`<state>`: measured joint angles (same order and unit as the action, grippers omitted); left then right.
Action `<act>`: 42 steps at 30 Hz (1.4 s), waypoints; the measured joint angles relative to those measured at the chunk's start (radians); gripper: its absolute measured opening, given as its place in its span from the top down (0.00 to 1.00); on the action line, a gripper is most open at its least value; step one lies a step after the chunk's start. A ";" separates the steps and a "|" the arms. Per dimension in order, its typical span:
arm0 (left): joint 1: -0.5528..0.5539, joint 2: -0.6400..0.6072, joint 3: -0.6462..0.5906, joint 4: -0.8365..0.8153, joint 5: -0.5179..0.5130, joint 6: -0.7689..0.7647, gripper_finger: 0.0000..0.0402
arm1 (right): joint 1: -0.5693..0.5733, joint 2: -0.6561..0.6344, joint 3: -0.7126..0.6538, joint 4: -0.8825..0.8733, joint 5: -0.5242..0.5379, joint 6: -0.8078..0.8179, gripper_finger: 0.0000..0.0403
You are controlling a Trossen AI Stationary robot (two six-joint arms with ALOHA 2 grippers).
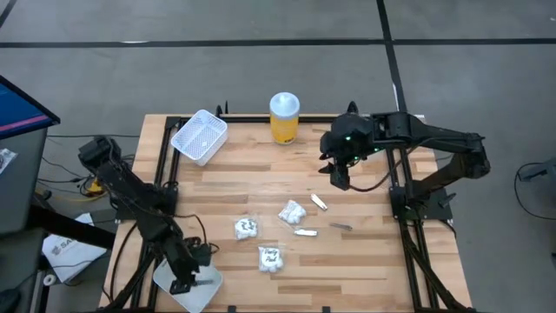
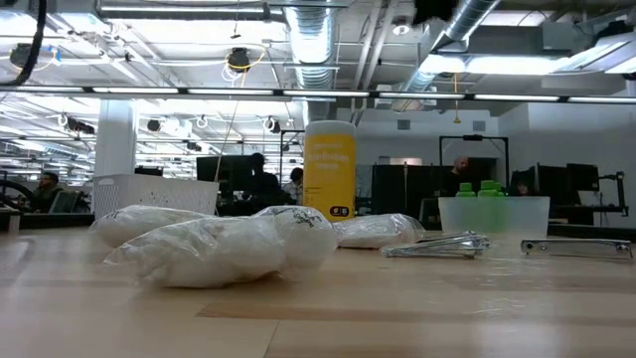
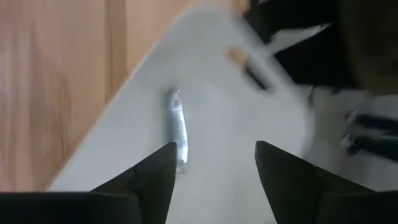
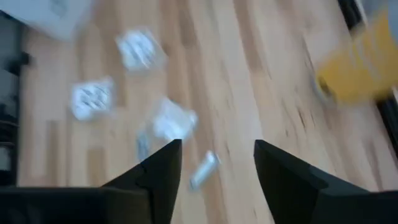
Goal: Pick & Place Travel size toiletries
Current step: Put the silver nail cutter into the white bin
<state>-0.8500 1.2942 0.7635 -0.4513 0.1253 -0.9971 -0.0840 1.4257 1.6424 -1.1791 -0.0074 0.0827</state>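
We see the left pincer [image 3: 214, 180] apart over a silvery nail clipper on the white tray [image 1: 201, 287], lower left; the right pincer [image 1: 339, 178] apart above the table [image 1: 365, 261], upper right.

packets [image 1: 270, 236] mid-table — nail clippers right | jar [image 1: 284, 117] behind

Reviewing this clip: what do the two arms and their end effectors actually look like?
Both arms are dark, near-black jointed links on dark frames at the table's sides. The right end effector has a green light glowing on its wrist housing and a thin dark cable looping below. The left end effector is similarly black. In the wrist views, each shows two dark, wedge-shaped fingers.
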 joint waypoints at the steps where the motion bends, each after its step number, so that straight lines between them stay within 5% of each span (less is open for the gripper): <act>1: 0.008 -0.035 0.000 0.001 -0.013 -0.003 0.46 | -0.004 0.012 -0.002 -0.020 0.007 0.011 0.50; 8: 0.058 -0.301 0.000 -0.014 -0.362 0.026 0.51 | 0.033 -0.003 -0.280 -0.024 -0.005 0.110 0.45; 13: 0.069 -0.450 0.000 -0.012 -0.691 0.131 0.51 | 0.121 -0.017 -0.545 0.130 -0.050 0.210 0.47; 17: 0.069 -0.513 0.000 -0.011 -0.835 0.211 0.48 | 0.201 -0.010 -0.696 0.270 -0.071 0.278 0.49; 42: 0.171 -0.527 0.000 -0.002 -0.864 0.242 0.43 | 0.365 -0.010 -0.971 0.587 -0.073 0.484 0.49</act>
<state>-0.6788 0.7673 0.7635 -0.4530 -0.7387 -0.7555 0.2813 1.4157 0.6712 -0.5922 -0.0803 0.5671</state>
